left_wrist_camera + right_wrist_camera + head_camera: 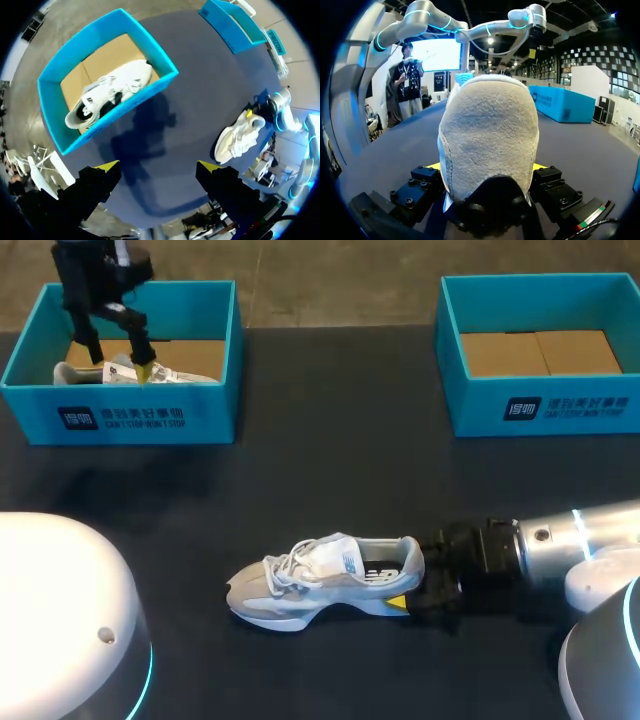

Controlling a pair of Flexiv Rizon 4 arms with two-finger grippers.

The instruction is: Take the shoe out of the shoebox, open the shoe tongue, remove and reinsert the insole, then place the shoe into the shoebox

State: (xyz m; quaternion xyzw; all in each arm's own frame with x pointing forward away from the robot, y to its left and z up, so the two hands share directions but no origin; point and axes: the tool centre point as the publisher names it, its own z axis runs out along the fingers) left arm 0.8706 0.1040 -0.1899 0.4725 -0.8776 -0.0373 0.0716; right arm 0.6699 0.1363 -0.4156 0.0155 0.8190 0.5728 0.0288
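Observation:
A grey and white shoe (pixel 320 580) stands on its sole on the dark table, toe to the left. My right gripper (pixel 410 578) is shut on its heel; in the right wrist view the fuzzy heel (pixel 487 135) fills the space between the gripper's (pixel 487 167) yellow tips, which press on both sides. A second shoe (pixel 175 373) lies in the left blue shoebox (pixel 140 415). My left gripper (pixel 118 362) hangs open above the table, in front of that box. From the left wrist, the open gripper (pixel 157 167) is above the table, short of the box (pixel 125 107) and its shoe (pixel 112 92).
A second blue shoebox (pixel 545 405) stands at the back right with only its cardboard floor showing. Dark table stretches between the two boxes and in front of the left one. The left wrist view also takes in the table shoe (pixel 235 140).

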